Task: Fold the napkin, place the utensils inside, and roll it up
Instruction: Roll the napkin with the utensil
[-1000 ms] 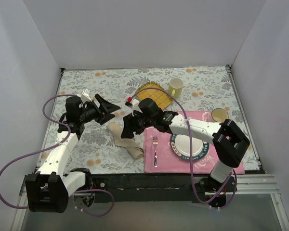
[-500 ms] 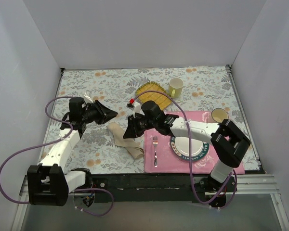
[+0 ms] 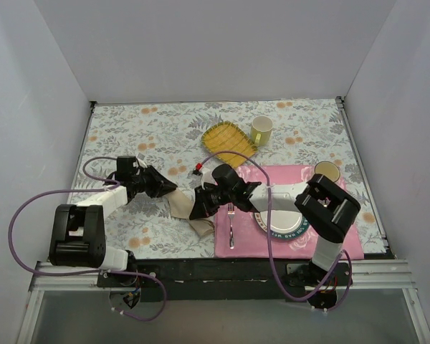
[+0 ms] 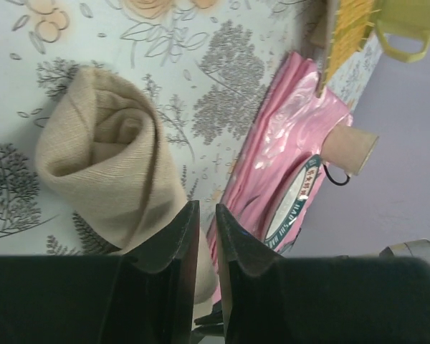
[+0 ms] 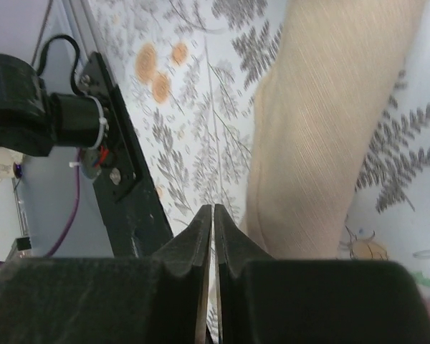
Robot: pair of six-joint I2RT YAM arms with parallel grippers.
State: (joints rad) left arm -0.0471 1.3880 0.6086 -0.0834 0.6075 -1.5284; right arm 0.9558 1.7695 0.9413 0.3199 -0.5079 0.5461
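**Inspector:** Napkin's position?

**Assessor:** The napkin (image 3: 179,206) lies loosely folded towards the worktop's (image 3: 143,129) front edge, just beside the pink mat (image 3: 240,247).

**Inspector:** Jaws?

**Assessor:** Right jaws are closed and empty beside it. Left jaws are nearly closed at its rim, possibly pinching cloth; the view is unclear.

**Inspector:** Progress?

**Assessor:** The fork (image 3: 231,226) lies outside, on the mat. I judge loading outstanding.

The napkin (image 3: 190,218) is a soft tan cloth, loosely folded into a long strip. It lies slanted on the flowery worktop (image 3: 129,136), just left of the pink mat (image 3: 344,244). One silver fork (image 3: 231,226) lies flat on the mat, beside the plate (image 3: 290,231).
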